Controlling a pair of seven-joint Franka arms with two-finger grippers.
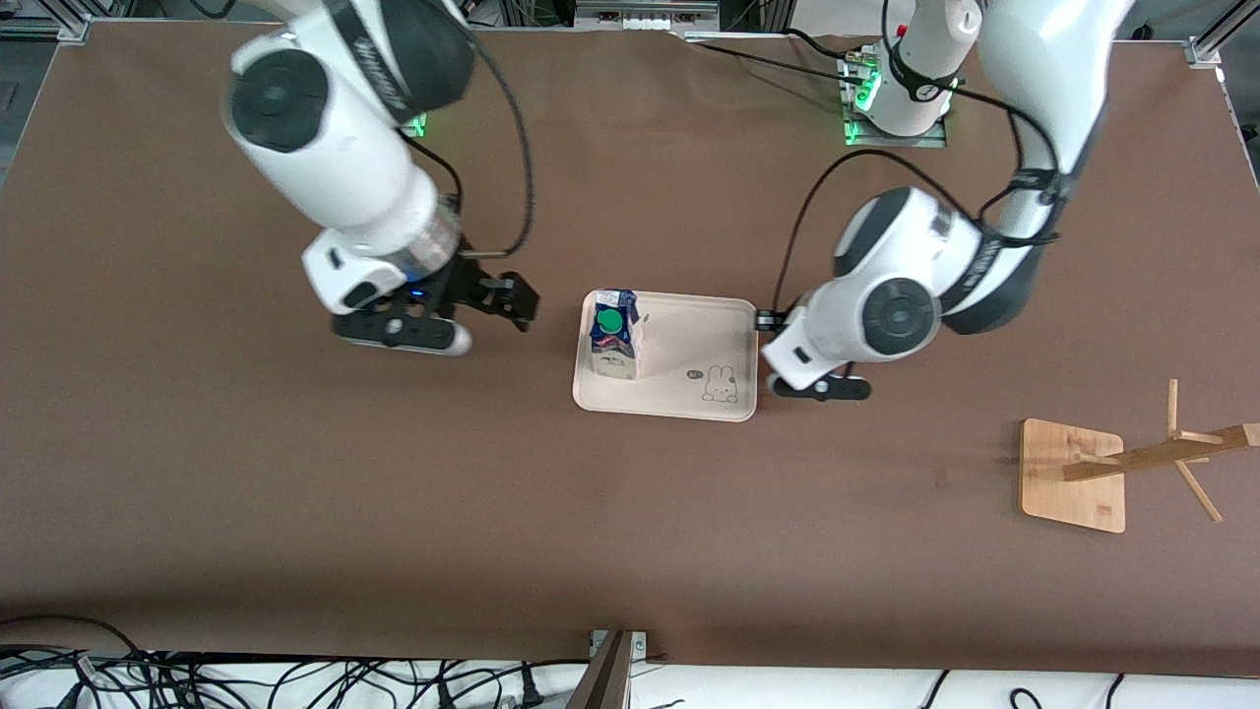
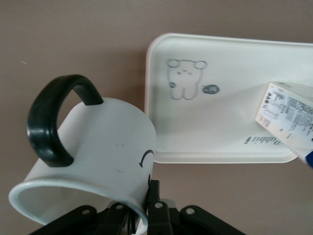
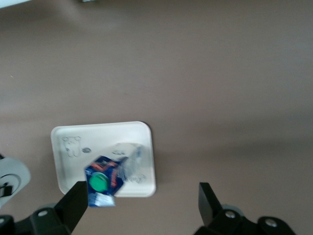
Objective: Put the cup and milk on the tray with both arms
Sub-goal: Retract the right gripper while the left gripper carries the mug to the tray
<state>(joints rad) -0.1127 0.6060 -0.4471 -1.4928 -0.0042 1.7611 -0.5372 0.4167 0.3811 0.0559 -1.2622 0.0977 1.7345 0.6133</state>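
Milk (image 1: pixel 614 335) stands upright on the tray (image 1: pixel 689 340), at the tray's end toward the right arm, which leaves the rabbit-drawing end bare for a second item. Cup (image 2: pixel 93 156) is held by the left gripper (image 2: pixel 142 208), whose fingers pinch the rim wall near the smiley print; the mug hangs tilted, mouth toward the wrist camera and black handle (image 2: pixel 51 120) turned clear of the fingers. In the left wrist view the cup sits just off the tray's rabbit end, not over it; a short move inward and a lowering appear to remain. In the front view the left arm's wrist hides both gripper and cup at that end of the tray. Right gripper (image 3: pixel 142 203) hangs with jaws spread wide and empty over bare table beside the tray; the carton is released, and this arm is still drawing back from the tray.
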